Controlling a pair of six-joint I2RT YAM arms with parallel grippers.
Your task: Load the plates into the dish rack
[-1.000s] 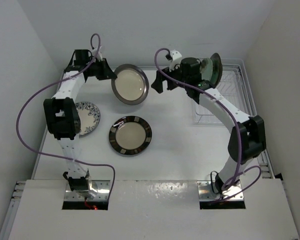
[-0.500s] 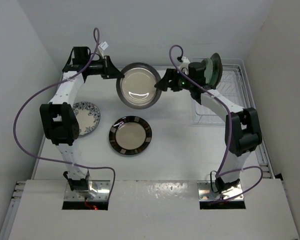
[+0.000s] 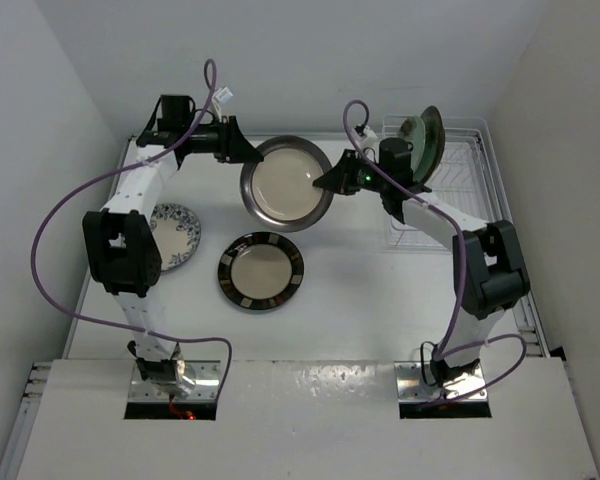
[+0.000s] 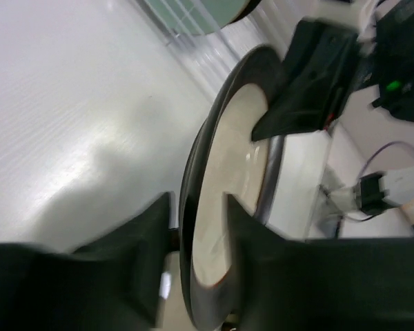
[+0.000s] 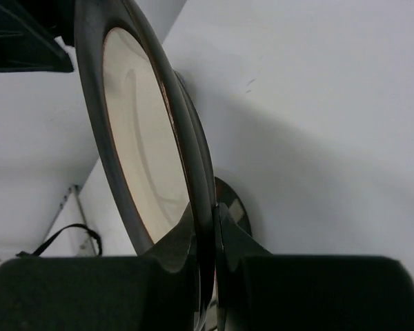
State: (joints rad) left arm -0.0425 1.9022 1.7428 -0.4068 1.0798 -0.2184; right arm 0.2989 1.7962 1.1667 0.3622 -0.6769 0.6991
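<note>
A cream plate with a dark rim (image 3: 285, 185) hangs on edge above the table between both arms. My right gripper (image 3: 325, 180) is shut on its right rim; the right wrist view shows the fingers (image 5: 207, 214) pinching the rim of this plate (image 5: 138, 138). My left gripper (image 3: 247, 158) straddles the left rim; in the left wrist view the gripper (image 4: 196, 207) is open, with a gap beside the plate (image 4: 228, 172). The dish rack (image 3: 470, 170) at the back right holds mint green plates (image 3: 425, 135) on edge.
A brown-striped plate (image 3: 261, 271) lies flat mid-table, below the held plate. A white-blue floral plate (image 3: 175, 235) lies flat at the left, partly under my left arm. White walls close in the back and both sides.
The left arm carried the cream plate to the right. The right gripper shut on the plate's right rim. The left jaws have loosened.
</note>
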